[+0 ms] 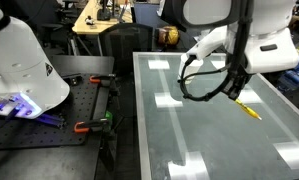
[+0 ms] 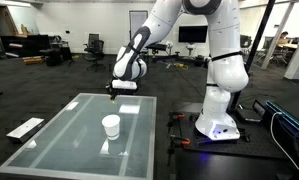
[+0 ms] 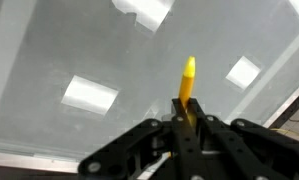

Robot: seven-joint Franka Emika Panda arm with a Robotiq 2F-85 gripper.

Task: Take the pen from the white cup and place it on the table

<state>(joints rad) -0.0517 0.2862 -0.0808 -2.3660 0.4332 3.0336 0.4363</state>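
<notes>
In an exterior view, the arm's black Robotiq gripper (image 1: 236, 96) hangs above the large table (image 1: 189, 135) of greenish frosted glass with a pale metal edge. A thin yellow stick-like pen (image 1: 250, 111) slants down out of its tip and appears clear of the glass. A black perforated bench (image 1: 74, 105) stands just beside the table. The cup shows partly behind the arm here.

In an exterior view, the gripper (image 2: 111, 93) hovers over the table (image 2: 49, 140), beyond the small white cup (image 2: 111, 126) and apart from it. The cup is a plain, slightly tapered cylinder standing upright on the glass. The pen is too small to make out here, and nothing shows above the cup's rim.

In the wrist view, the gripper (image 3: 188, 120) has its dark fingers (image 3: 169, 130) clenched on the pen (image 3: 189, 82). They pinch it towards one end, so most of its length projects forward over the table (image 3: 49, 70) and its bright square reflections.

The pen looks light and stiff, with a smooth round shaft. Pinched near its end, it may pivot between the pads, so a hold nearer the middle would be steadier. On slick glass it is likely to roll, so it should be lowered almost flat and close to the surface before the fingers let go.
</notes>
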